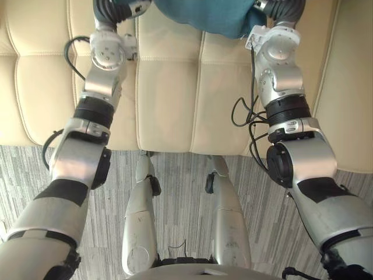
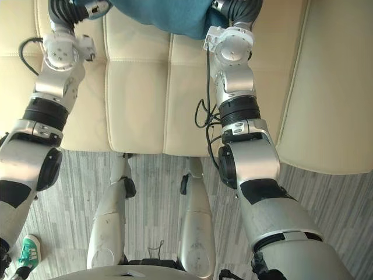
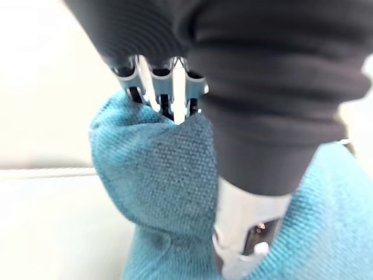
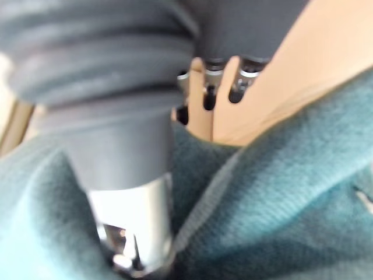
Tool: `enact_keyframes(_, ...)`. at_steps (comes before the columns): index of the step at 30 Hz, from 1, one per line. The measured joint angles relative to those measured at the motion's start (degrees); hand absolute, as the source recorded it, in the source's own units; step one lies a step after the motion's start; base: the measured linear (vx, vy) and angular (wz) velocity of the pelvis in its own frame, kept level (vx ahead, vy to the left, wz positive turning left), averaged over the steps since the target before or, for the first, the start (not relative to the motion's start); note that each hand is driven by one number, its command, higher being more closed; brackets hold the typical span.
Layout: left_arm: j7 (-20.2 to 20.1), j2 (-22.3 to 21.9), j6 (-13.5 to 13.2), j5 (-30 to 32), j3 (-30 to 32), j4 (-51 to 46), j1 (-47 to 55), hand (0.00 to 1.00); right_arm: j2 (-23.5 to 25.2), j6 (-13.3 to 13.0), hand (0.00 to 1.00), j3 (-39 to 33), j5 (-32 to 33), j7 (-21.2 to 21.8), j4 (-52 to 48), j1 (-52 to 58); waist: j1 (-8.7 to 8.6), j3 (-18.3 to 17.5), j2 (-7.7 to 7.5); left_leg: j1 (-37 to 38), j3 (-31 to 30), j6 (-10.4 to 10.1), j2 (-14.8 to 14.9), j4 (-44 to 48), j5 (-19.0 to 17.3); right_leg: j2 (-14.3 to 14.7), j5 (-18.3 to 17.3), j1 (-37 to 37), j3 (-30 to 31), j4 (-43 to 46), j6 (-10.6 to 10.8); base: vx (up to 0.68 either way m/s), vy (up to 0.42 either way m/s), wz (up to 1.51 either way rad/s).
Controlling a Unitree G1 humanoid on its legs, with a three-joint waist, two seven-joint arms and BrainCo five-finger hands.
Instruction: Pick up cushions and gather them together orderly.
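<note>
cushion: teal cushion (image 1: 201, 14), top centre of the head views, cream sofa (image 1: 169, 99) behind it.
left hand (image 3: 175, 87): pinching one corner between fingers and thumb.
right hand (image 4: 213, 87): clamped on the opposite edge.
advice: raise both sides level, avoiding sag or twist.

A cream leather sofa (image 1: 169, 99) spans the upper part of both eye views. Its surface is split into padded panels by stitched seams, several running front to back and one crossing them. At the robot's right a further cream section (image 2: 332, 87) lies just beside the main part, with a narrow dark gap between them. Below the sofa's front edge the floor (image 1: 23, 175) is grey with fine pale streaks. A green-and-white sneaker (image 2: 28, 252) rests on it at the robot's left.
</note>
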Motion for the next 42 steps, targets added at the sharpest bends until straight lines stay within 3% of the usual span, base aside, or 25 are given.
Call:
enact_keyframes(12,1.77,-2.13,0.18,-1.46,3.36,-0.82,3.42,0.00,0.74,-0.66,0.00,-1.40,4.07,-0.30,-0.37,2.55,-0.35,0.23,0.03,0.92,0.43,-0.32,0.43,0.00,-0.25,0.30,-2.81,-1.88,1.10,5.40,-0.78,0.00,-0.016,-0.01)
enact_keyframes(18,1.61,-1.65,0.30,-1.45,4.40,-5.78,7.96,0.00,0.27,-1.52,0.00,-5.30,4.65,-0.21,-7.68,9.99,0.03,0.22,0.02,2.46,-0.08,-0.33,0.34,0.01,-0.27,-0.01,-4.47,-1.33,0.90,8.38,-0.76,-0.04,-0.087,0.06)
enact_keyframes(22,1.33,0.45,0.61,1.54,5.49,-9.49,12.71,0.00,-0.50,-2.61,0.00,-6.53,4.68,0.47,-13.86,18.13,-0.06,0.24,-0.04,5.09,-0.72,-0.42,0.26,0.58,-0.75,-0.34,-6.14,1.22,0.41,10.16,-0.64,-0.04,-0.127,0.11)
enact_keyframes(26,0.92,4.18,0.54,5.97,8.23,-16.12,20.50,0.00,-3.05,-3.92,0.00,-7.48,4.43,3.59,-20.52,29.16,0.21,0.18,-0.16,7.22,-1.92,-0.41,0.82,5.52,-4.09,-0.52,-8.37,5.58,-0.54,11.81,-0.70,-0.04,-0.153,0.12)
enact_keyframes(32,-0.35,7.07,0.17,12.05,14.63,-26.65,38.85,0.00,-0.68,-4.97,0.00,-8.18,3.29,8.65,-31.96,52.10,1.31,-0.06,-1.36,13.20,-2.39,-0.50,2.03,13.21,-9.87,-0.32,-11.36,14.55,-0.85,12.80,-0.42,0.00,-0.097,0.00)
enact_keyframes(36,-3.43,3.49,0.10,16.70,15.36,-32.82,54.73,0.00,5.79,-5.08,0.00,-8.39,-2.89,12.86,-38.83,68.05,1.53,-1.77,-3.71,19.42,-3.29,-1.33,2.41,16.43,-14.09,-0.72,-14.37,22.35,-2.18,13.53,-0.56,0.08,-0.043,0.10)
enact_keyframes(38,-5.01,-0.54,0.10,16.93,16.42,-33.83,63.70,0.00,9.95,-5.05,0.00,-8.44,-6.08,14.27,-38.26,75.86,1.96,-5.80,-5.34,21.87,-3.23,-1.87,2.27,15.52,-15.13,-0.75,-15.52,25.05,-2.47,12.16,-0.26,0.11,-0.035,0.03)
enact_keyframes(42,-9.27,-7.10,-0.08,13.69,16.63,-26.05,73.73,0.00,14.14,-4.54,0.00,-8.68,-10.24,17.99,-26.21,81.55,1.63,-11.36,-5.77,26.35,-3.61,-1.93,0.86,11.75,-15.01,-1.07,-14.67,30.46,-3.28,6.87,0.26,0.12,-0.001,0.07)
